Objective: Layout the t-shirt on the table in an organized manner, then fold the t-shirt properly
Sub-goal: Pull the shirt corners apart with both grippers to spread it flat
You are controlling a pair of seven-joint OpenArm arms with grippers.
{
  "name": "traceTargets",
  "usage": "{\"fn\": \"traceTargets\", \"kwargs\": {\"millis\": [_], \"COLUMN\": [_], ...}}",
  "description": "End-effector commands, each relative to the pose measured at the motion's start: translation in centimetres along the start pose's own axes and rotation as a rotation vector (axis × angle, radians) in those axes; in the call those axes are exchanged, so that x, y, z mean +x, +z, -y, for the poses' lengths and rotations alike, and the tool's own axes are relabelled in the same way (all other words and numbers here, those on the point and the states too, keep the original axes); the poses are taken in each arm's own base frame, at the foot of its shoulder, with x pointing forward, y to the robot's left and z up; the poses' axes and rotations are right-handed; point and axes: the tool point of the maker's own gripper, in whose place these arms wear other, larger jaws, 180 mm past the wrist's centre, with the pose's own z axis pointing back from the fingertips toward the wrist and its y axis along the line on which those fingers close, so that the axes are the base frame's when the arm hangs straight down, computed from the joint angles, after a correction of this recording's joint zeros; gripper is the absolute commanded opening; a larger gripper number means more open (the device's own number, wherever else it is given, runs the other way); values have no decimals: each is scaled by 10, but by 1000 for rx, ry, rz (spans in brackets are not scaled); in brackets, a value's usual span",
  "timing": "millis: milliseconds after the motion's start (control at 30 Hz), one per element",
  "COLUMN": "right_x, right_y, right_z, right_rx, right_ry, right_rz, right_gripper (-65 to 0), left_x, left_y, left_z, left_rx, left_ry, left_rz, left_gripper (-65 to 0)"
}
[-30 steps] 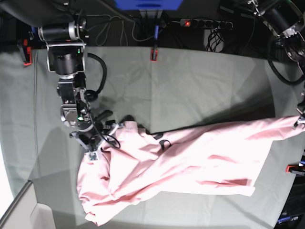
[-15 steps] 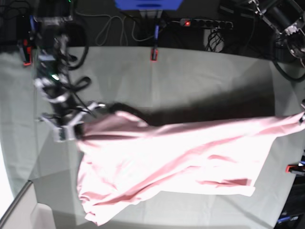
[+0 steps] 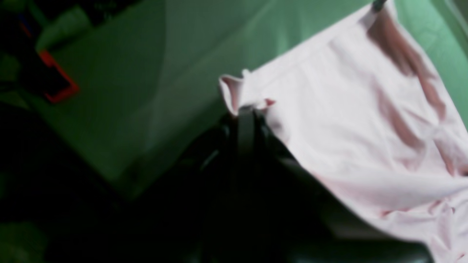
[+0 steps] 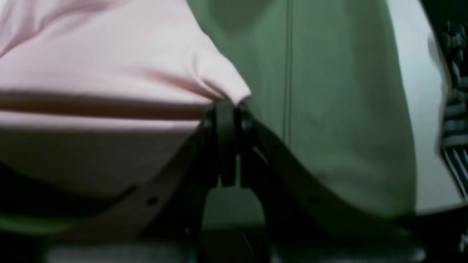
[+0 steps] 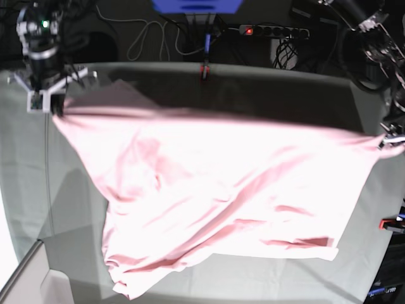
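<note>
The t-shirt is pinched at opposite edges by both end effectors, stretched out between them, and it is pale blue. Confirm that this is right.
Not quite: the t-shirt is pale pink, not pale blue, as the base view shows. The rest holds: the right end effector and the left end effector each pinch an edge, and the cloth is stretched between them over the table.

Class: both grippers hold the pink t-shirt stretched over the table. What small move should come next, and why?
Probably lower both arms together. The right gripper and left gripper each pinch a corner of the t-shirt, stretched wide, its lower part bunched on the table.
</note>
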Motion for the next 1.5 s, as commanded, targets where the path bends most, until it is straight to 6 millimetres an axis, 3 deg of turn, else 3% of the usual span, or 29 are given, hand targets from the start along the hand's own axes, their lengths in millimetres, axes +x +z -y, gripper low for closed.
{"fn": "traceTargets", "kwargs": {"millis": [0,100,233,400,500,633,733,900,1000,1167,1233,1467], "right_x": [9,0,-6,-9,-11,-13,-13,-13,-13,-14,-15,-15], "right_y": [4,10,14,17,18,19,19,19,19,19,19,19], "right_z": [11,21,31,29,29,27,28,28,27,25,23,22], "right_rx": [-33,-57,-82,-67,-65,-61,-63,-63,-60,-57,-57,-58], "right_ry": [10,17,17,-28,-31,-32,-31,-31,-31,-34,-45,-51], "right_rz": [41,14,-3,-3,-8,-12,-14,-14,-13,-14,-16,-16], "right_gripper": [-650,-650,-650,-650,-650,-650,-650,-650,-650,-650,-650,-650], "left_x": [10,-2,-43,-105,-133,-149,-150,-133,-121,-103,-103,-124], "left_y": [3,4,-9,-22,-25,-20,-14,-1,5,15,16,27], "left_z": [-2,-8,-28,-52,-50,-33,-30,-58,-68,-71,-70,-68], "left_rx": [4,17,56,107,54,-114,-174,-113,-88,-79,-82,-76], "left_ry": [-4,-5,27,80,51,-74,-130,-96,-59,-42,-42,-24], "left_rz": [43,19,-99,-273,-353,-398,-394,-379,-355,-307,-313,-339], "left_gripper": [-649,-649,-648,-648,-646,-645,-645,-626,-549,-354,-315,-311]}}
